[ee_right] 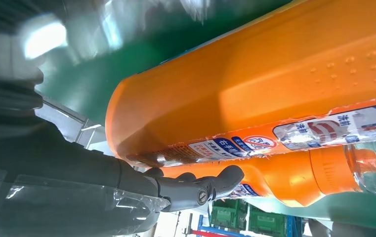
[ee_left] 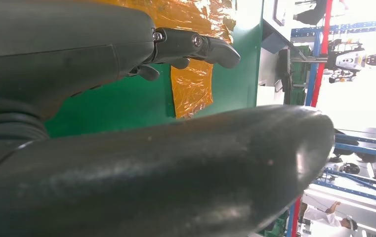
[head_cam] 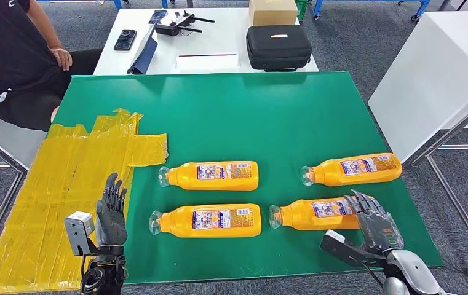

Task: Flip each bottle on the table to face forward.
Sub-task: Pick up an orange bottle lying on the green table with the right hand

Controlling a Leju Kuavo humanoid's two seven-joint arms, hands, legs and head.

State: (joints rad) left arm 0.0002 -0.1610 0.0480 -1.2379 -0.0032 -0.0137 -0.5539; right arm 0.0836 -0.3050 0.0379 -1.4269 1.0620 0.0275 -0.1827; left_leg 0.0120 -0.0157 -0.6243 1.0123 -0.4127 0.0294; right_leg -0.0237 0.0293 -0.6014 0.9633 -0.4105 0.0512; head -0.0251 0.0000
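Where the green table [head_cam: 231,117] holds them: four orange bottles lying flat, clear caps pointing to the left side.
Back left bottle [head_cam: 213,176]: smooth shiny plastic, long and rounded, picture label facing up.
Front left bottle [head_cam: 210,220]: same shape, label up, just in front of the back left one.
Back right bottle [head_cam: 354,169]: tilted a little, near the right edge.
Front right bottle [head_cam: 314,214]: flat end tucked under the right hand.
Right hand [head_cam: 376,224]: grey, fingers draped over the flat end of the front right bottle; firm grasp or just touching, cannot tell.
Right wrist close-up: small raised dots and a crinkly label edge on that bottle [ee_right: 255,94], with a fingertip [ee_right: 228,177] just clear of it.
Left hand [head_cam: 111,212]: dark, fingers straight and spread apart, holding nothing, raised over the table's front left.
Yellow tape patch [head_cam: 65,184]: wrinkly, shiny, lying on the table's left side.
Left wrist close-up: tape [ee_left: 195,84] glinting like foil.
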